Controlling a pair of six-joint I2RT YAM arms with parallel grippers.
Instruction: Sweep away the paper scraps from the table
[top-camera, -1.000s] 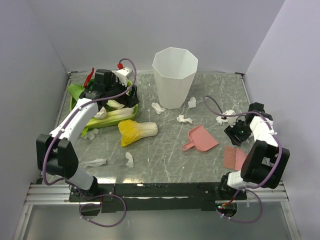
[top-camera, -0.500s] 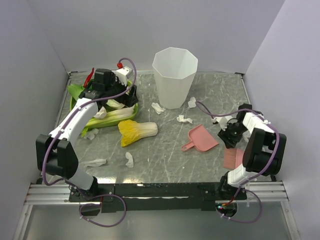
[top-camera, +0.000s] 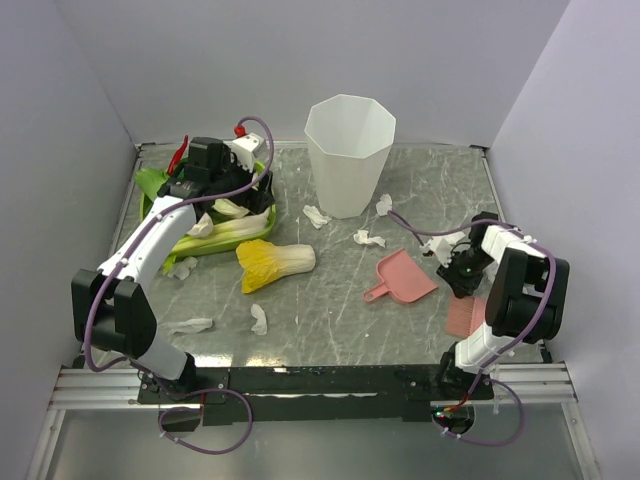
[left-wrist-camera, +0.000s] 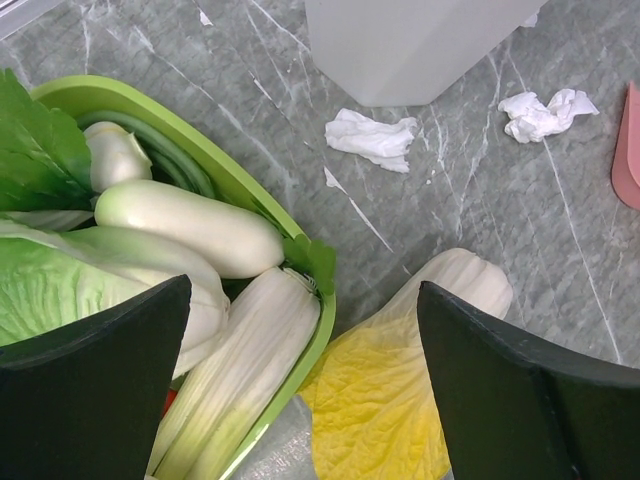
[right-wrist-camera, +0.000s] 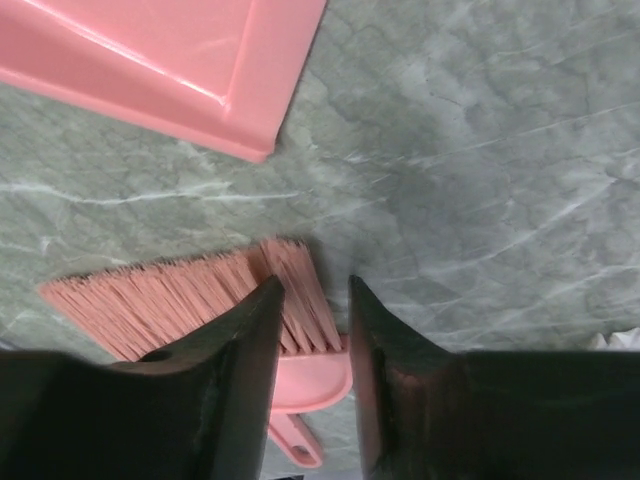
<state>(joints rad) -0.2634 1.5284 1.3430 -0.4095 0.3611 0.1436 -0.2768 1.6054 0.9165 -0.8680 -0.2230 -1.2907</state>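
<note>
The right pincer (right-wrist-camera: 312, 290) hangs over the pink bristle brush (right-wrist-camera: 190, 300), fingers (right-wrist-camera: 230, 380) a thin gap apart – closing on the bristles. The left pincer (left-wrist-camera: 305, 290) gapes wide above the green tray (left-wrist-camera: 150, 110). Small crumpled white paper scraps (top-camera: 369, 238) lie on the grey marble table (top-camera: 330, 315) – at 3, 5 and 8 o'clock of the tall white bin (top-camera: 348, 150)

Grey white-veined table (top-camera: 330, 310), pink dustpan (top-camera: 405, 276), brush (top-camera: 462, 316) seemingly pink too.
</note>
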